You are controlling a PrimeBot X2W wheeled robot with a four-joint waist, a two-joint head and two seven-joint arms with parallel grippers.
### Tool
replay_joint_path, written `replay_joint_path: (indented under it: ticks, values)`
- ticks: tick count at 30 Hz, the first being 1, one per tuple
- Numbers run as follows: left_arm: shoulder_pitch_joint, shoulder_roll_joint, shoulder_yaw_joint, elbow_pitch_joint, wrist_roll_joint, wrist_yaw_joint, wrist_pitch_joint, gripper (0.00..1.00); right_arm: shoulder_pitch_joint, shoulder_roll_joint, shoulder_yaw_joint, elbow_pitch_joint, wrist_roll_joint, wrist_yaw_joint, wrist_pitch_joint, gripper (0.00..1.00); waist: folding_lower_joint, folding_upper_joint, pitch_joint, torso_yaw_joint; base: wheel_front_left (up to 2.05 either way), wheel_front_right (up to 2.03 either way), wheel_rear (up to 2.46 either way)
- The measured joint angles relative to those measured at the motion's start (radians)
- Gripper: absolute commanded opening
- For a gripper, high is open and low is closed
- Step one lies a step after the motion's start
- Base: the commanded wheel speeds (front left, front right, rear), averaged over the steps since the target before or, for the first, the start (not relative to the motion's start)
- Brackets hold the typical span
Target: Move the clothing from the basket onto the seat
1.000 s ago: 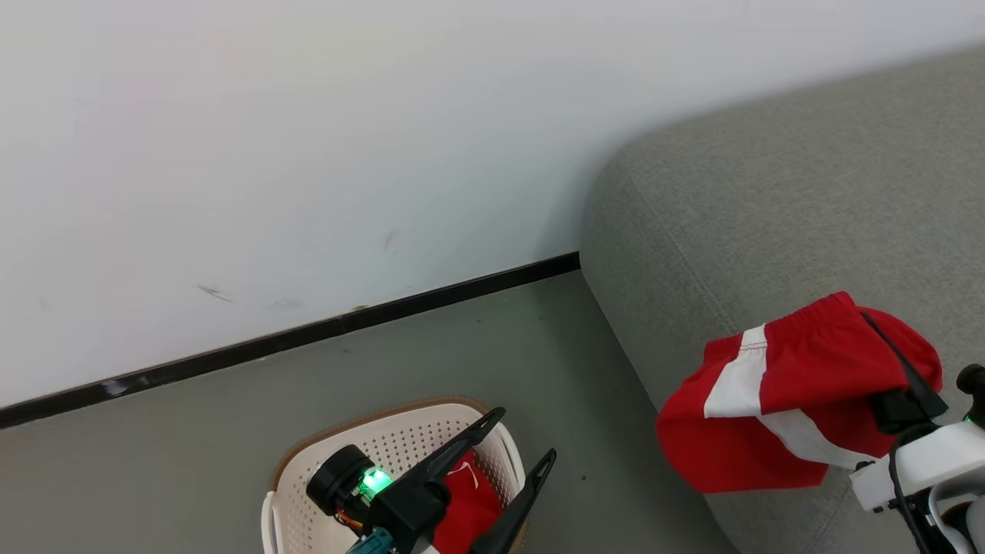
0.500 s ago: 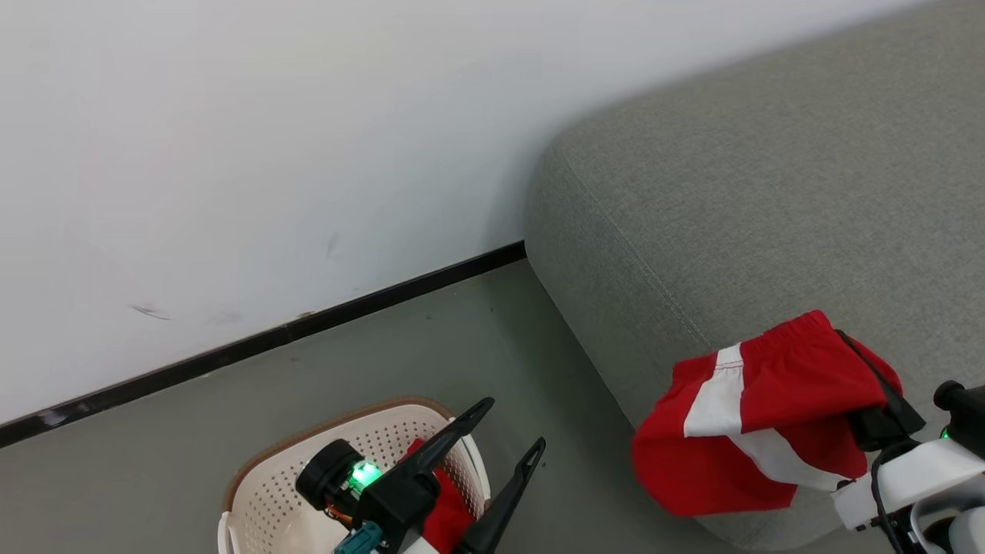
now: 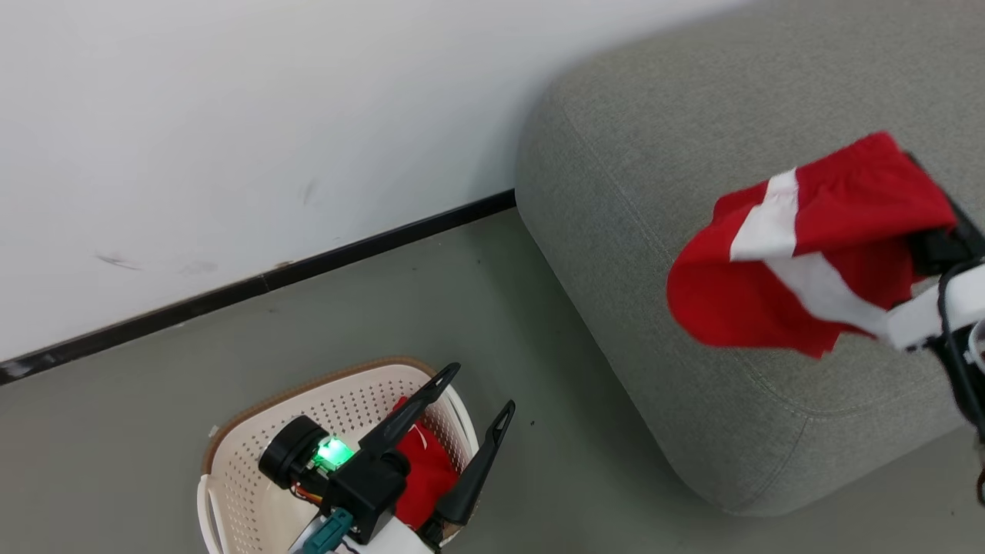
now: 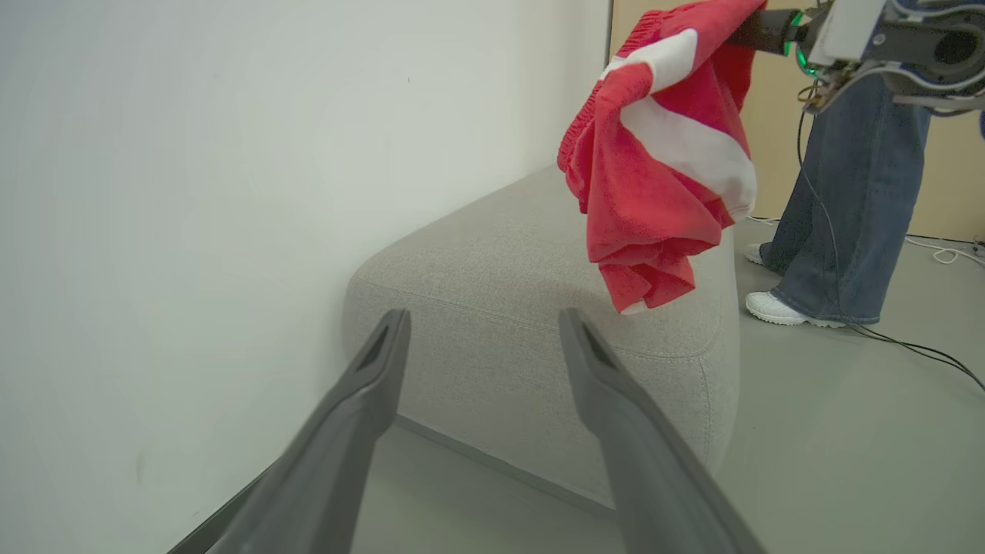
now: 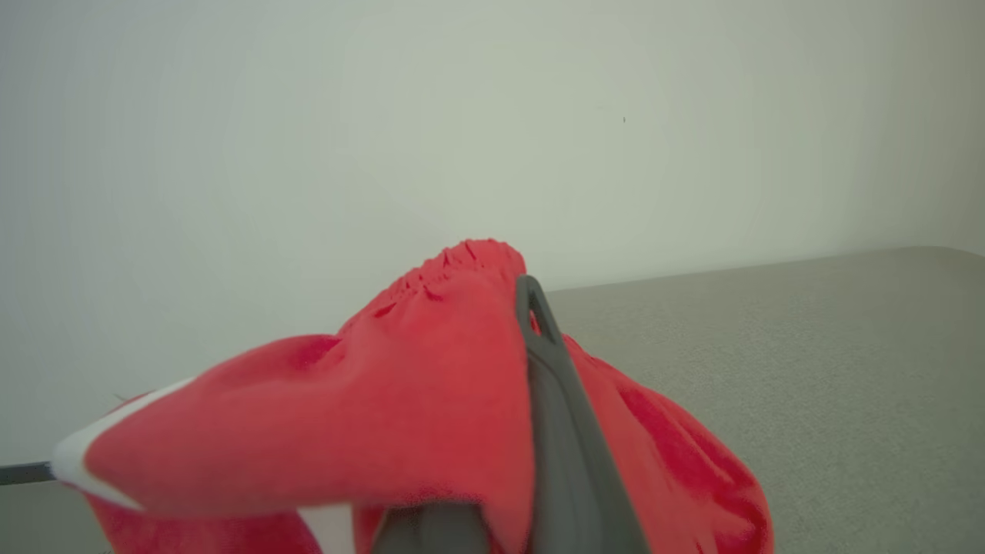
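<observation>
Right gripper (image 5: 527,304) held high, clamped on red garment (image 3: 808,254) dangling beneath it above seat (image 3: 654,154), left gripper (image 3: 479,388) low, fingers apart, over basket (image 3: 308,385) and second garment (image 3: 419,469).

I stand in a bare indoor room, more a test space than a lived-in home. A plain white wall (image 3: 231,115) meets a smooth grey floor (image 3: 385,315) along a black skirting strip (image 3: 308,265). The homely touches are a grey upholstered seat (image 3: 692,154) and a cream laundry basket (image 3: 338,400). A cable (image 4: 919,350) trails over the floor beside a person (image 4: 869,192) in jeans, in front of a tan panel (image 4: 954,154).
</observation>
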Motion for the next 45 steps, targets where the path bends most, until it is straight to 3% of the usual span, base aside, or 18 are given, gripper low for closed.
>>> replay_joint_path:
  ticks: [12,25,33,45]
  values:
    - [-0.038,0.037,-0.004,-0.063,0.055,0.014,0.034,1.00,-0.303,-0.121,-0.105,0.132,-0.020,0.000,0.047,0.00,0.0000,0.0000,0.100,0.037,0.00,0.00,0.00]
    - [-0.094,0.070,-0.008,-0.133,0.093,0.017,0.074,1.00,-0.418,-0.273,-0.261,0.270,-0.030,0.000,0.024,0.00,0.0000,0.0000,0.197,0.094,0.00,0.00,0.00]
    - [-0.116,0.077,-0.009,-0.177,0.109,0.012,0.091,1.00,-0.417,-0.308,-0.266,0.349,-0.037,0.000,-0.004,0.00,0.0000,0.0000,0.252,0.124,0.00,0.00,0.00]
    - [-0.150,0.076,-0.026,-0.214,0.123,0.000,0.104,1.00,-0.397,-0.298,-0.287,0.490,-0.089,0.000,-0.063,0.00,0.0000,0.0000,0.335,0.165,0.00,0.00,0.00]
